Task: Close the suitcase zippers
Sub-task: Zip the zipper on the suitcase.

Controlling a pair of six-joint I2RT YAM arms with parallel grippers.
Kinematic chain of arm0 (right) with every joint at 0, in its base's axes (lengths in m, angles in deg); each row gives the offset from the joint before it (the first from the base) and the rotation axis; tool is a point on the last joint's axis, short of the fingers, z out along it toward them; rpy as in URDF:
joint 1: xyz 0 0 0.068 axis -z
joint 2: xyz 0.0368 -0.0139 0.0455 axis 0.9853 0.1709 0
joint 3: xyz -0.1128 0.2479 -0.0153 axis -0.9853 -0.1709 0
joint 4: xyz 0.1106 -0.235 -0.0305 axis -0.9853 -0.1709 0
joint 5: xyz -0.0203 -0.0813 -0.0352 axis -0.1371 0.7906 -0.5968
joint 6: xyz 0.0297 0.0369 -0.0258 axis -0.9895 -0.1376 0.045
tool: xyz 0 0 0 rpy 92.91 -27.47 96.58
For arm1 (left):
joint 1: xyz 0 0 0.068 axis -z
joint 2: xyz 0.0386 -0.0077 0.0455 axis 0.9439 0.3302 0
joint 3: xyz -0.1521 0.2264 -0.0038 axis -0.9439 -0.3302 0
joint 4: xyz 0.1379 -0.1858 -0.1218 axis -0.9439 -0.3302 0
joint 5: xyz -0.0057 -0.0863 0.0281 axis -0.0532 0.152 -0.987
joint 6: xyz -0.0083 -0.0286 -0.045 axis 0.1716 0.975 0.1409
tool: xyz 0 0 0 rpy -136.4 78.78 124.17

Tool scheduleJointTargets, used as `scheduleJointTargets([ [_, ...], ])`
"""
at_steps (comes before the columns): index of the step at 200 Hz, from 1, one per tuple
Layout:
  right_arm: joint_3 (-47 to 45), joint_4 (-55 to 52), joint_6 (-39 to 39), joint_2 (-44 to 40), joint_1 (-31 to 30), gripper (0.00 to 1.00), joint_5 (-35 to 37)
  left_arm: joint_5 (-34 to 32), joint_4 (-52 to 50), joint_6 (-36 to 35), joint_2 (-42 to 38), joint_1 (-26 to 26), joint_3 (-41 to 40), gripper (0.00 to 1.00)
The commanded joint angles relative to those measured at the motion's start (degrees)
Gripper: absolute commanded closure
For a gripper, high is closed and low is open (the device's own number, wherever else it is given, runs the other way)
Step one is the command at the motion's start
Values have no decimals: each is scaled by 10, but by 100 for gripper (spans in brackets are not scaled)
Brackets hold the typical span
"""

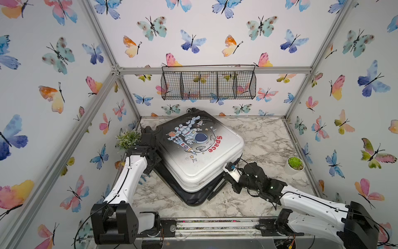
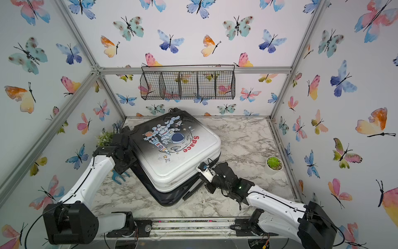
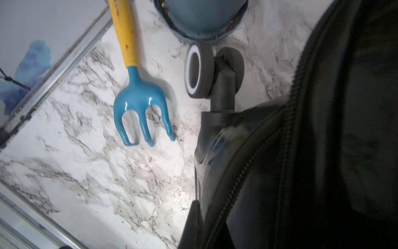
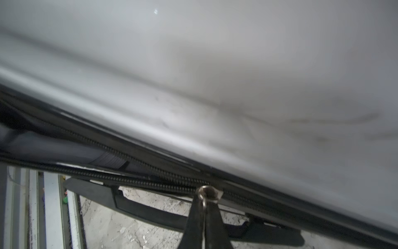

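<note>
Blue-pronged plastic rake [image 3: 142, 107] is lying beside the black-to-white astronaut hard-shell suitcase [image 1: 200, 151]. At lower centre, right gripper [image 4: 204, 208] is pinching its metal zipper pull [image 4: 207, 191]; left gripper [image 1: 150, 134] is closed.

suitcase [image 1: 206, 170] flat, marble table [image 1: 265, 138] — wire basket [image 1: 208, 85]
</note>
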Motion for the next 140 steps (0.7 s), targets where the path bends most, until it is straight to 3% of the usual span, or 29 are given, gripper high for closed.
scheduleJointTargets([
  [1,18,84,12,-23,-19,98,-105,81,59,123,-38,73,-10,100],
  [38,21,22,46,-49,-41,98,-126,61,47,195,-37,131,5,100],
  [75,-3,28,33,-86,-118,98,-111,84,111,269,-56,132,-27,100],
  [111,19,89,26,-37,-143,98,-110,68,99,319,-34,171,12,100],
  [140,48,114,45,4,-213,98,-115,62,122,340,-34,179,1,100],
])
